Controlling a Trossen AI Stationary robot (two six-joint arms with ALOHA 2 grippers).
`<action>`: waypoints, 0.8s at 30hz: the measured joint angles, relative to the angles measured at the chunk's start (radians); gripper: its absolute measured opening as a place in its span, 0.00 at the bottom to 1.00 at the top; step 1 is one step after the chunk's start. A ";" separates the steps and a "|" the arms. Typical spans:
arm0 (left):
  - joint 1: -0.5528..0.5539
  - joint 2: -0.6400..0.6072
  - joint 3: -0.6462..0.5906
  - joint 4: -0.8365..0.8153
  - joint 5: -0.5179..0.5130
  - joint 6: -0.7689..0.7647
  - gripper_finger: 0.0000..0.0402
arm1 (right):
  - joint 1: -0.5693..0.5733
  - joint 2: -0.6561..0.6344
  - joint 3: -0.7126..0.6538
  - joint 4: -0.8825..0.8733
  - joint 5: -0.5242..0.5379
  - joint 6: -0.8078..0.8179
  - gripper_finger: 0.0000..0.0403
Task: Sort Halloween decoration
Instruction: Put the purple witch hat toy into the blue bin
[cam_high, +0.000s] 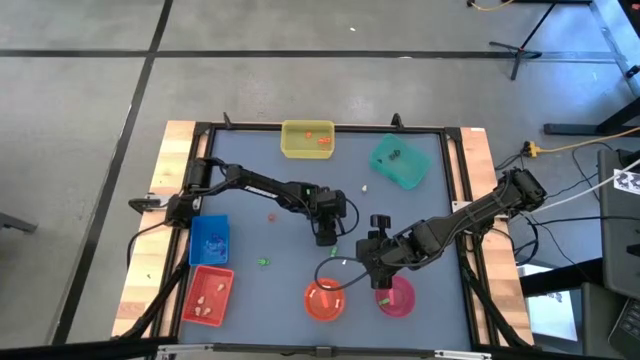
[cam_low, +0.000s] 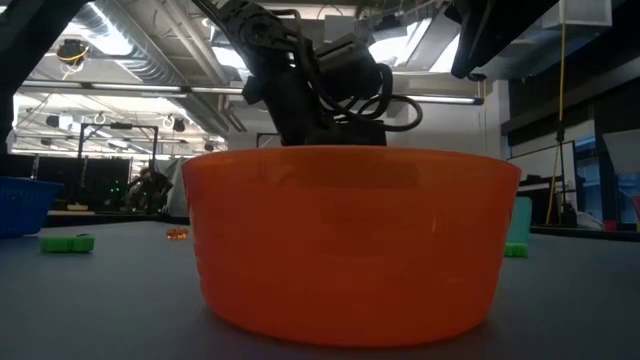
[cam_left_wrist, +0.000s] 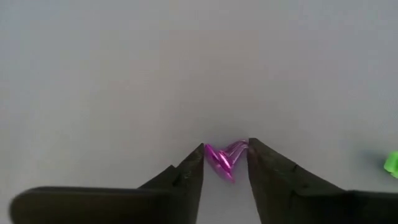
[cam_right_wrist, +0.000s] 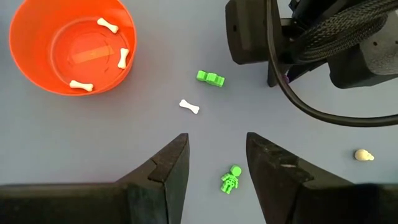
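Observation:
My left gripper (cam_left_wrist: 226, 149) stands at the table's middle (cam_high: 327, 238), pointing steeply down, shut on a tiny shiny pink trinket (cam_left_wrist: 222, 159). My right gripper (cam_right_wrist: 217, 143) hangs open above the table near the pink bowl (cam_high: 398, 298), with nothing between its fingers. Below it on the table lie a green skeleton (cam_right_wrist: 231, 179), a white bone (cam_right_wrist: 189, 106), a green trinket (cam_right_wrist: 210, 78) and a beige skull (cam_right_wrist: 364, 155). The orange bowl (cam_right_wrist: 71, 46) holds three white bones. My left gripper pinches the pink trinket (cam_left_wrist: 231, 151) between its two fingertips (cam_left_wrist: 198, 157), which come down at it slanting from above. The trinket lies tilted in the gap, touching both fingers. Whether it is lifted clear of the table, I cannot tell.
A yellow tray (cam_high: 307, 139) and a teal tray (cam_high: 400, 160) stand at the far side, a blue tray (cam_high: 209, 240) and a red tray (cam_high: 207, 295) at the left. The orange bowl (cam_low: 350, 240) stands at the near edge. Small green (cam_high: 263, 262) and orange (cam_high: 270, 215) trinkets lie loose.

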 joint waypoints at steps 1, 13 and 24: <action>0.000 0.000 0.000 -0.001 -0.001 0.000 0.23 | 0.000 0.000 0.000 0.000 0.000 0.000 0.39; 0.001 -0.001 0.000 -0.008 -0.004 0.000 0.10 | 0.000 0.000 0.000 0.000 0.000 0.000 0.39; 0.001 -0.004 0.000 -0.007 0.017 -0.001 0.10 | 0.000 0.000 0.000 0.000 0.000 0.000 0.39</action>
